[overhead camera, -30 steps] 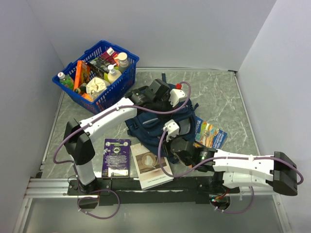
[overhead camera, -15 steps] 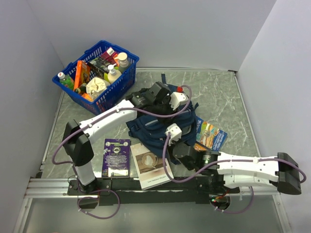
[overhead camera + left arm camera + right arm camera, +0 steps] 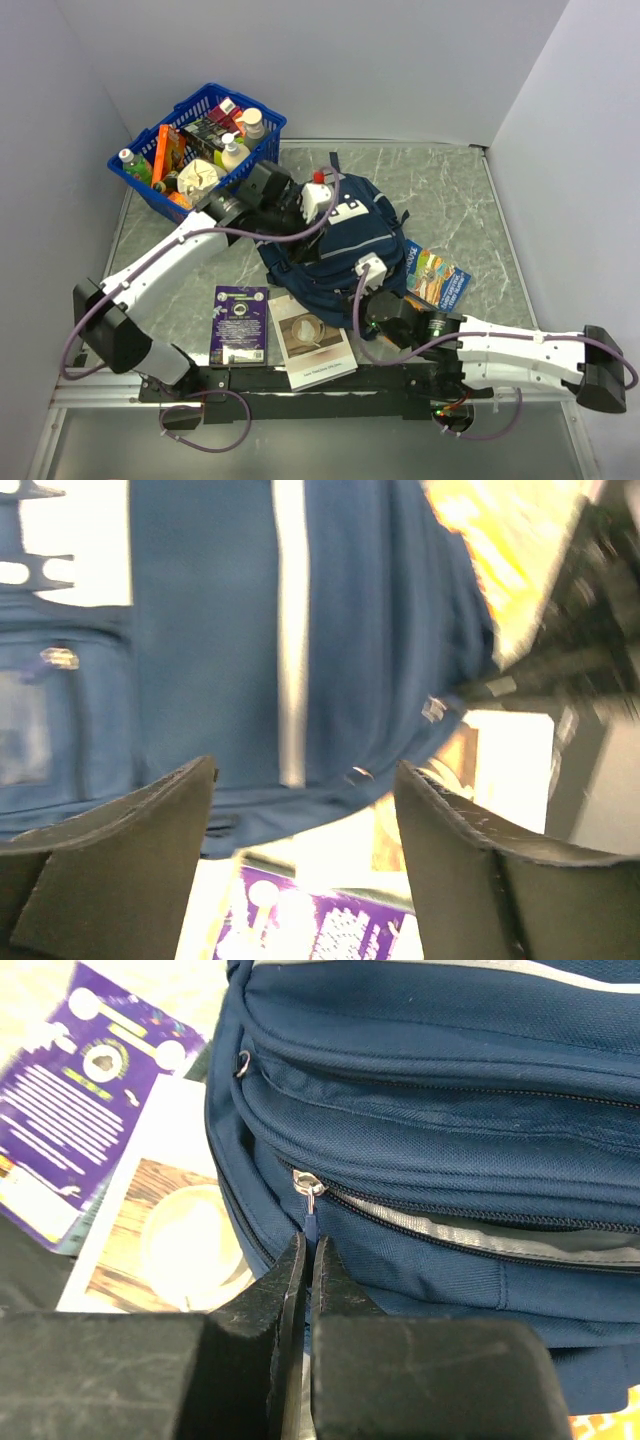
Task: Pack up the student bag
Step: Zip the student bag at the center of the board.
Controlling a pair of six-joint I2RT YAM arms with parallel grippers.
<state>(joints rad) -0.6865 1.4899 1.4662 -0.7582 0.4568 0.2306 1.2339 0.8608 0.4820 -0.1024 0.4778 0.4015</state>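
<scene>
Mid-frame, the right gripper [image 3: 305, 1260] pinches the zip pull [image 3: 309, 1222] of the student bag [image 3: 450, 1070], the left gripper [image 3: 305, 772] is wide and empty; next, probably, pull the zip open.

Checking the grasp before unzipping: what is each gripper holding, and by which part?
The right gripper pinches the student bag by its zip pull tab; the left gripper holds nothing.

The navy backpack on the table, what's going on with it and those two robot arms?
The right gripper is shut on the dark fabric zip pull of the large navy blue fabric backpack, at its near edge. The left gripper hangs open above the backpack, holding nothing. A purple booklet and a booklet with a coffee picture lie on the table beside it, not yet packed.
</scene>
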